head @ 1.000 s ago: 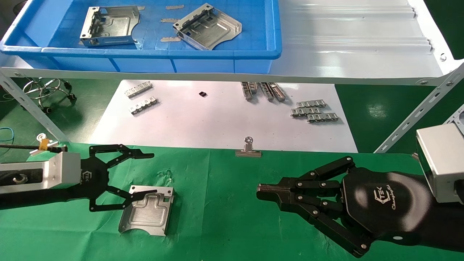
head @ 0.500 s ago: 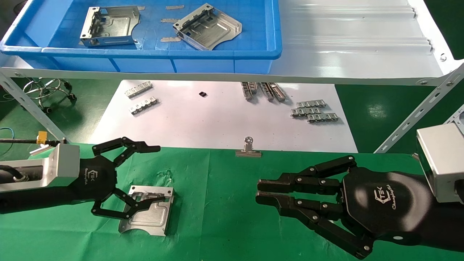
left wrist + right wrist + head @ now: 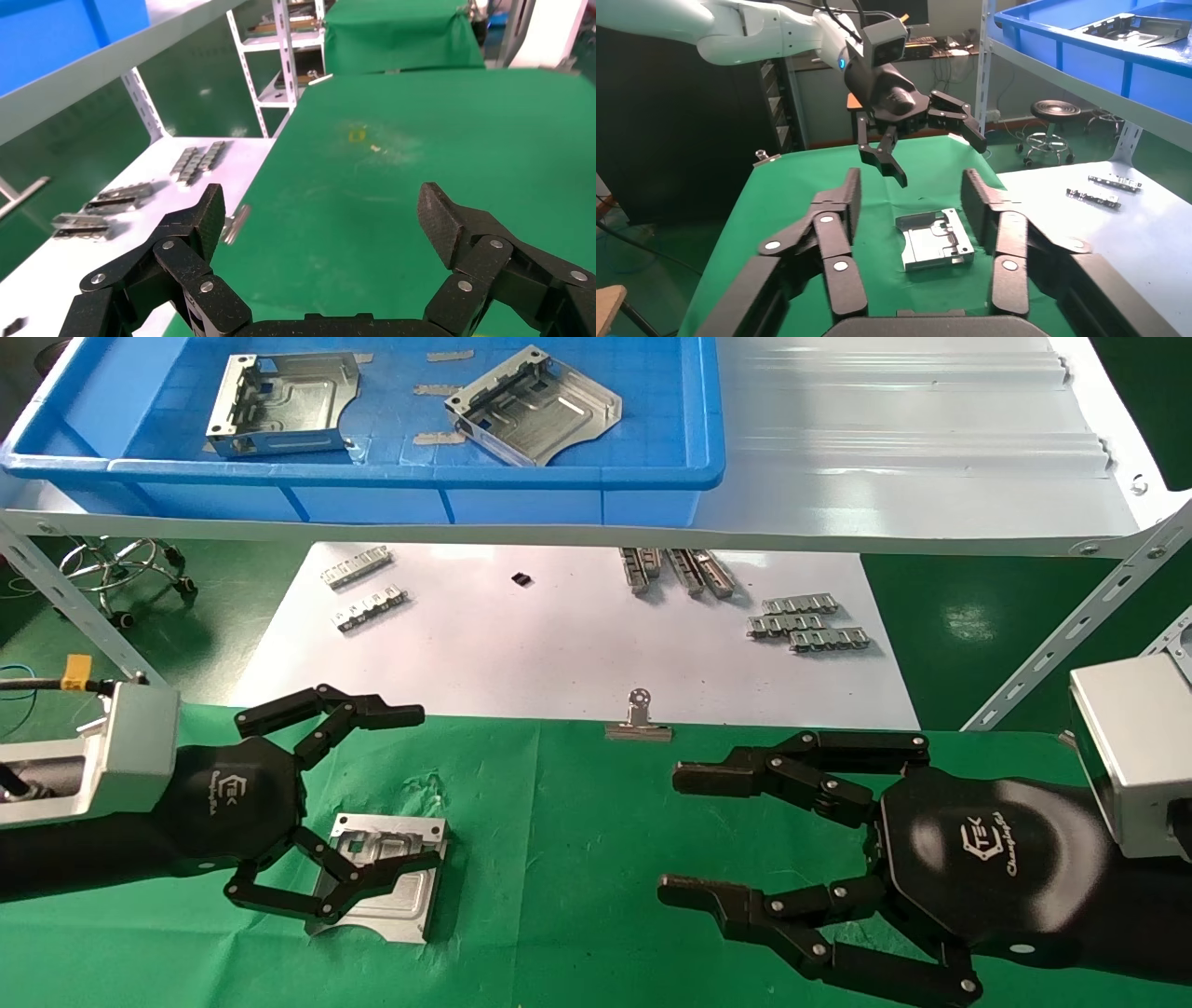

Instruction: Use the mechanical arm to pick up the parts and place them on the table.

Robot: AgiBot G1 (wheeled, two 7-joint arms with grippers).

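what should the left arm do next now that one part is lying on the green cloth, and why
Probably lift the left gripper clear and swing it back toward the blue bin. Its fingers are open, above and apart from the part on the table, so that one looks placed. Two more parts lie in the bin. The right gripper hangs open over the green table.
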